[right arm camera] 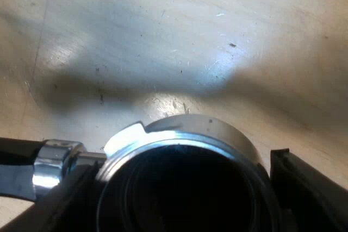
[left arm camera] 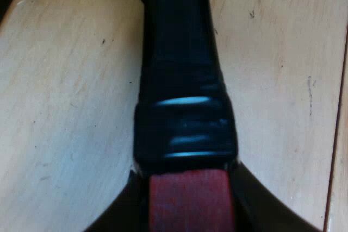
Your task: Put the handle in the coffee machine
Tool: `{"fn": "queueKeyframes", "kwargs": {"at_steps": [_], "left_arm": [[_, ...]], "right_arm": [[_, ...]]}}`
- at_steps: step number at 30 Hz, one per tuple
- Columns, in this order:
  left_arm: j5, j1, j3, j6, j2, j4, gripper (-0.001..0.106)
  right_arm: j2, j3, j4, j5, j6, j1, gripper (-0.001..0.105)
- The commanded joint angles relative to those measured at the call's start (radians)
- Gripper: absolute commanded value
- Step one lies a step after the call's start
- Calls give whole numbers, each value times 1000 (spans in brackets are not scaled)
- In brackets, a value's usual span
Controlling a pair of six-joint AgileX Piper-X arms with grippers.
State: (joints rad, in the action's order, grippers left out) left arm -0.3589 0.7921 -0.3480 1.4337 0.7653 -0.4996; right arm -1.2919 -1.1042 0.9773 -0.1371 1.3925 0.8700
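Holder: a metal cup (right arm camera: 179, 134) on a dark handle (left arm camera: 179, 80) that ends in red. It hangs over the worktop (left arm camera: 65, 107) and is not in the machine yet.
Left gripper (left arm camera: 187, 205): closed on the red end (left arm camera: 187, 188), with fingers (left arm camera: 117, 213) tight on both sides. From there it can steer the long handle.
Right gripper (right arm camera: 179, 199): closed around the cup, with fingers (right arm camera: 304, 183) snug on both sides. I think it carries the heavy part.
Why two grips: the holder is long and heavy at one end, so a grip at each end should keep it level.
Shadow: a dark patch lies on the worktop under the cup, so the holder looks lifted.
Next: the cup must meet the machine's front with its open side up, then turn to lock.
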Motion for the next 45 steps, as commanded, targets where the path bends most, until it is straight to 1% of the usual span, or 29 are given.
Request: {"fn": "queueKeyframes", "kwargs": {"at_steps": [1, 7, 8, 11, 14, 16, 18, 19, 20, 21, 22, 23, 25, 27, 28, 29, 31, 33, 37, 38, 39, 41, 42, 43, 44, 45], "left_arm": [[-40, 8, -3, -19, -5, 5, 0], [-40, 8, -13, -19, -5, 3, 0], [-40, 8, -12, -19, -5, 3, 0], [-40, 8, -22, -19, -5, -11, 0], [-15, 8, -34, -19, -5, -35, 0], [29, 0, -46, -19, -5, -59, 0], [38, -15, -52, -17, -5, -69, 0], [32, -59, -53, -17, -5, -79, 0], [29, -72, -53, -17, -5, -79, 0], [21, -114, -53, -17, -5, -79, 0], [6, -163, -53, -17, -5, -79, 0], [-11, -190, -53, -15, -5, -81, 0], [-57, -272, -59, -16, -5, -92, 0], [-80, -359, -71, -16, -9, -118, 0], [-80, -371, -72, -16, -11, -119, 0], [-84, -401, -73, -16, -27, -130, 0], [-84, -419, -73, -18, -40, -136, 0], [-84, -455, -73, -20, -60, -156, 0], [-84, -480, -73, -22, -72, -167, 0], [-86, -586, -73, -30, -94, -172, 0], [-91, -619, -73, -44, -97, -176, 0], [-96, -642, -73, -64, -97, -183, 0], [-112, -665, -73, -86, -97, -187, 0], [-122, -668, -73, -90, -97, -187, 0], [-145, -675, -73, -99, -97, -187, 0], [-155, -681, -73, -103, -97, -187, 0]], "right_arm": [[17, -14, -7, -24, 19, -5, 70], [17, -14, -7, 23, 21, -5, 70], [18, -31, -7, 55, 26, -5, 70], [27, -50, -7, 68, 41, -5, 70], [50, -71, -7, 131, 47, -5, 70], [83, -86, -7, 201, 47, -5, 70], [116, -92, -7, 231, 52, -5, 70], [141, -91, -7, 237, 59, -5, 70], [153, -91, -7, 238, 65, -5, 70], [174, -91, -7, 238, 79, -5, 70], [199, -91, -7, 238, 90, -5, 70], [212, -91, -7, 238, 93, -5, 70], [257, -91, -7, 250, 93, -5, 70], [295, -91, -9, 276, 93, -5, 70], [302, -91, -9, 282, 93, -5, 70], [311, -91, -9, 285, 93, -5, 70], [332, -91, -9, 296, 102, -5, 70], [352, -91, -9, 298, 118, -5, 70], [362, -91, -11, 303, 121, 11, 70], [362, -89, -17, 316, 123, 25, 70], [362, -84, -34, 347, 123, 48, 70], [362, -76, -60, 376, 123, 76, 70], [362, -62, -103, 427, 123, 121, 70], [362, -54, -121, 437, 123, 131, 70], [362, -40, -148, 470, 117, 162, 70], [362, -28, -173, 514, 98, 192, 70]]}}
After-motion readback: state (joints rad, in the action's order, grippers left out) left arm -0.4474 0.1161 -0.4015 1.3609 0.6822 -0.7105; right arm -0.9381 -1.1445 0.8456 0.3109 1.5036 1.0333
